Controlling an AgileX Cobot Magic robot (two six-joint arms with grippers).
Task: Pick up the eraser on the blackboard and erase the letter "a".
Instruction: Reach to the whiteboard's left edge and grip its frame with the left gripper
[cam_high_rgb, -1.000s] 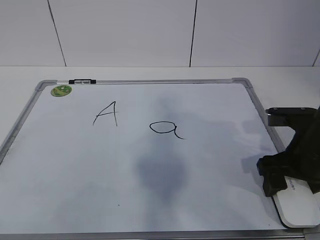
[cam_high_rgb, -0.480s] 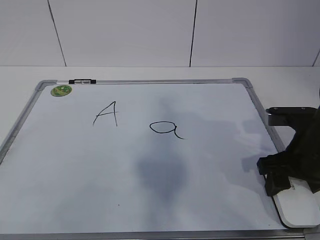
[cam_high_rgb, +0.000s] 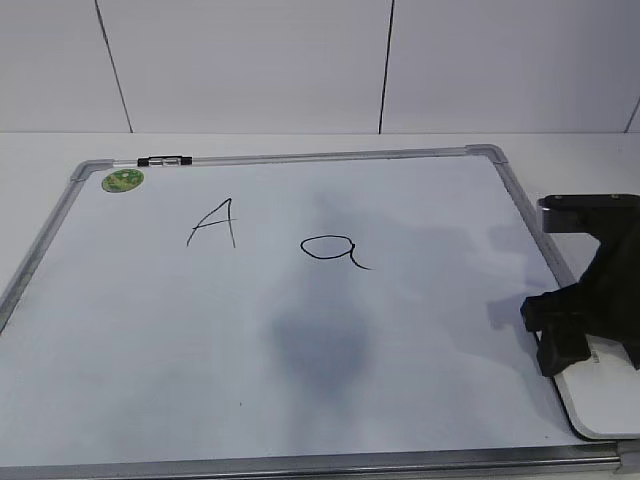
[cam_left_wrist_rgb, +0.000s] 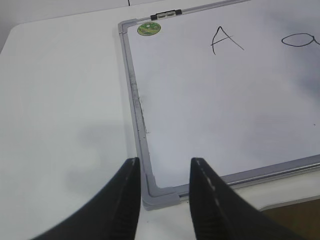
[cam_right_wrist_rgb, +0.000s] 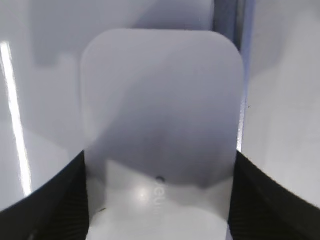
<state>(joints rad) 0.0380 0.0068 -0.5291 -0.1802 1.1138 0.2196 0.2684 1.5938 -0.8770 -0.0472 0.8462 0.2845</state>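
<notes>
The blackboard lies flat on the white table. The letter "a" is drawn near its middle and also shows at the right edge of the left wrist view. The white eraser lies at the board's near right corner. My right gripper is over it. In the right wrist view the jaws press against both long sides of the eraser. My left gripper is open and empty above the board's near left corner. It is out of the exterior view.
A capital "A" is drawn left of the "a". A green sticker and a black-and-silver clip sit at the far left corner. White table surrounds the board; a tiled wall stands behind it.
My right gripper and the eraser have shifted slightly right. The board has shifted with them; its far right corner sits a little higher in the view.
</notes>
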